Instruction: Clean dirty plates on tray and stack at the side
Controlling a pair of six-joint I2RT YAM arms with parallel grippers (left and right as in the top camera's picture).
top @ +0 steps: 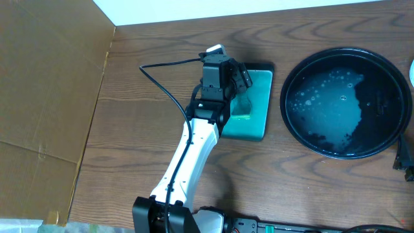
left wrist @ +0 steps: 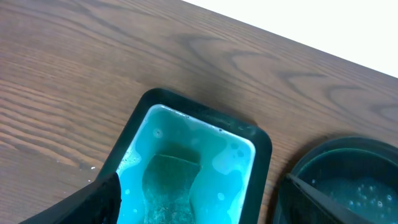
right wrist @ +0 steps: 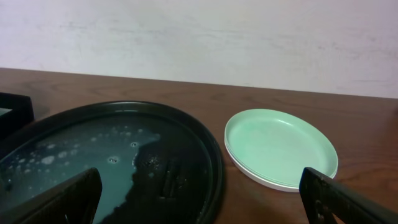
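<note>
Overhead: glossy round tray (top: 385, 114) soapy; plates (right wrist: 280, 147) stacked; left gripper (left wrist: 202, 188), right gripper (right wrist: 200, 182) spread, empty.

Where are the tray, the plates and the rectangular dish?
tray (top: 385, 103): overhead view, dark right part of its floor.
plates (right wrist: 280, 146): right wrist view, floor of the top plate.
rectangular dish (left wrist: 205, 113): left wrist view, far black rim.

White left arm (top: 189, 154) with black joints, cable (top: 162, 87) and claw (left wrist: 203, 180).
</note>
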